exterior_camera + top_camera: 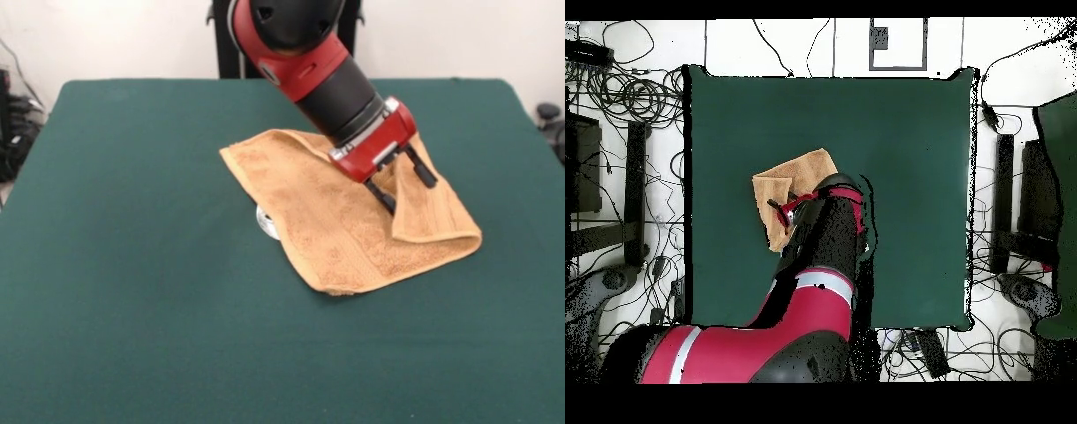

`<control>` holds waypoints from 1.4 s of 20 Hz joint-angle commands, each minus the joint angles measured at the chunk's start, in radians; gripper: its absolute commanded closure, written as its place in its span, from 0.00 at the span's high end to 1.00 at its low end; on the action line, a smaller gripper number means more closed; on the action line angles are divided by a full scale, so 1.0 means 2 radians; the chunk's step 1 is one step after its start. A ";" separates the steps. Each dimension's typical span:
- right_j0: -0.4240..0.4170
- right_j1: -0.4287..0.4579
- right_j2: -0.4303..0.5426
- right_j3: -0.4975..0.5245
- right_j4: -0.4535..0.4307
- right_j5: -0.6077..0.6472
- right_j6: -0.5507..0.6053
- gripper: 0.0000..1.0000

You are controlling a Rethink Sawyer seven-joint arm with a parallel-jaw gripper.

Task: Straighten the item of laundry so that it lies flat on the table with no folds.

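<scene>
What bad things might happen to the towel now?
The towel has a flap folded over on one side, right where the open gripper straddles it. If the gripper pulls badly, the fold might bunch instead of opening. The towel also lies over a small white thing, which might keep it lumpy.

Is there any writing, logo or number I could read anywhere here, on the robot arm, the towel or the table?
None can be read.
Gripper: red housing with small silver parts, no legible marking.
Towel: plain golden-tan cloth, no print visible.
Table: bare green top, no signs.
</scene>
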 commanded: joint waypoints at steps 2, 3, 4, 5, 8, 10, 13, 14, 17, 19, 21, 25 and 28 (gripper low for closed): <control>0.013 0.034 0.073 -0.035 -0.013 0.007 0.243 1.00; 0.012 0.036 0.074 -0.038 -0.013 0.006 0.243 1.00; 0.011 0.038 0.075 -0.040 -0.012 0.005 0.244 1.00; 0.012 0.038 0.075 -0.040 -0.012 0.005 0.245 1.00; 0.011 0.035 0.074 -0.031 0.003 0.015 0.246 1.00; 0.011 0.034 0.072 -0.029 0.008 0.019 0.257 0.00; 0.011 0.033 0.073 -0.027 0.013 0.024 0.268 0.00; 0.010 0.034 0.074 -0.027 0.015 0.023 0.270 0.00; 0.011 0.032 0.076 -0.022 0.021 0.025 0.275 0.00; 0.011 0.030 0.079 -0.018 0.024 0.024 0.283 0.00; 0.011 0.024 0.082 -0.012 0.028 0.019 0.289 0.00; 0.006 0.016 0.095 0.004 0.045 0.010 0.302 0.00; 0.002 0.004 0.110 0.021 0.048 -0.018 0.333 0.00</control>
